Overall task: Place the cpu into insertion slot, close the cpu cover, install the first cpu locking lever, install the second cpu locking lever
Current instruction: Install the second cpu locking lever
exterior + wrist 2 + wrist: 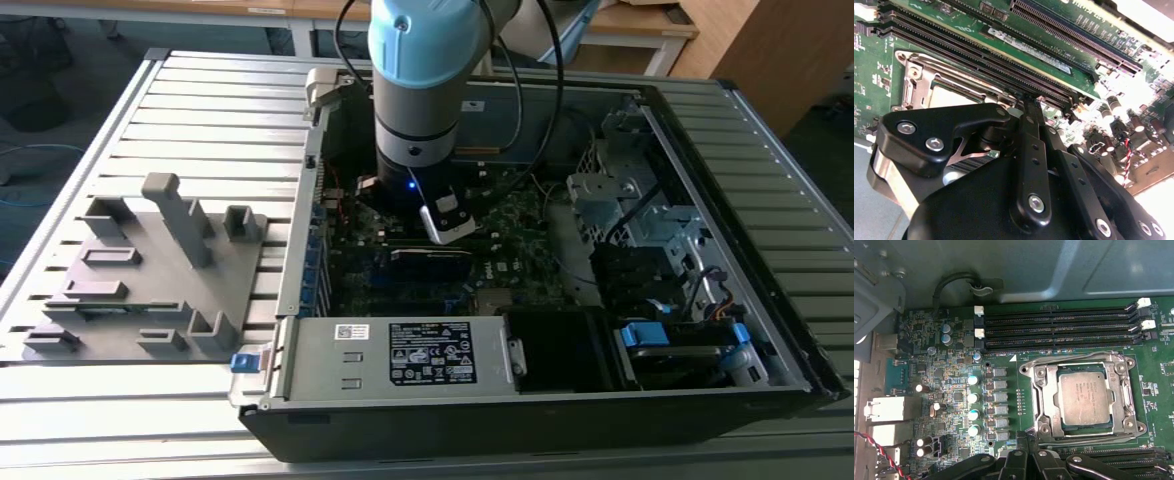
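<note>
**Arm down inside the open case, chip seated**

You have the arm (424,90) reaching into the open computer case (534,400), which lies on a slatted metal table (200,110). A grey fixture block (147,270) sits at the exterior view's left; wooden furniture (774,50) stands behind. The cpu (1085,399) lies in the insertion slot (1085,426), cpu cover (1049,405) framing it. Your gripper (1026,107) has its fingers pressed together, empty, beside the memory slots (1004,70).

The cpu (1085,399) has a dull grey metal face. The cpu cover (1050,405) around it is shiny silver metal, just past the gripper (1026,460). The gripper looks like smooth black plastic with shiny metal screws. The motherboard (954,390) beside it is glossy green. The computer case (561,420) is matt black.
</note>
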{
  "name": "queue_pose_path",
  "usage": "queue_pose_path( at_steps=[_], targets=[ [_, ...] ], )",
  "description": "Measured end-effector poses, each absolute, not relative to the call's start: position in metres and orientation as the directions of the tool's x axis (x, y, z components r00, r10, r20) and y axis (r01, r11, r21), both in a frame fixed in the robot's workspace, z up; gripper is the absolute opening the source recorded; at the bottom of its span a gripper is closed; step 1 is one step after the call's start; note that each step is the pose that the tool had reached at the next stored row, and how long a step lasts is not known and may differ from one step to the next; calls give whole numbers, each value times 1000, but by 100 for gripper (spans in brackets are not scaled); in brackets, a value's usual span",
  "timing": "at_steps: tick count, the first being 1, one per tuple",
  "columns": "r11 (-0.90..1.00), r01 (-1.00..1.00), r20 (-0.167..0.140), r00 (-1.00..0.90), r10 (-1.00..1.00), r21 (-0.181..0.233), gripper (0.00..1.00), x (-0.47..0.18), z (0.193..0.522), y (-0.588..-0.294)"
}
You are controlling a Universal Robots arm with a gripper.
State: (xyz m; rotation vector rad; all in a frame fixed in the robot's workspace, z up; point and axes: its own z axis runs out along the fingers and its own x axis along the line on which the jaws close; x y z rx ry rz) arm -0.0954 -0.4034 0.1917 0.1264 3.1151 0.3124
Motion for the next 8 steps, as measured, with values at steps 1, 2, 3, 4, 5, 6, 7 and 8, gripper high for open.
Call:
queue_pose_path(
  at_steps=[1,2,3,4,5,6,7,8],
  targets=[
    [977,79,0,-997,81,198,10,-95,192,-403],
    [977,80,0,-997,81,198,10,-95,192,-403],
    [977,80,0,-997,81,198,10,-95,192,-403],
    [977,80,0,-997,81,198,10,-95,192,-403],
    [977,80,0,-997,81,196,10,-95,192,-402],
    [978,79,-1,-997,81,195,10,-95,192,-402],
    [978,79,-1,-997,81,195,10,-95,192,-402],
    [978,79,-1,-997,81,195,10,-95,192,-401]
  ],
)
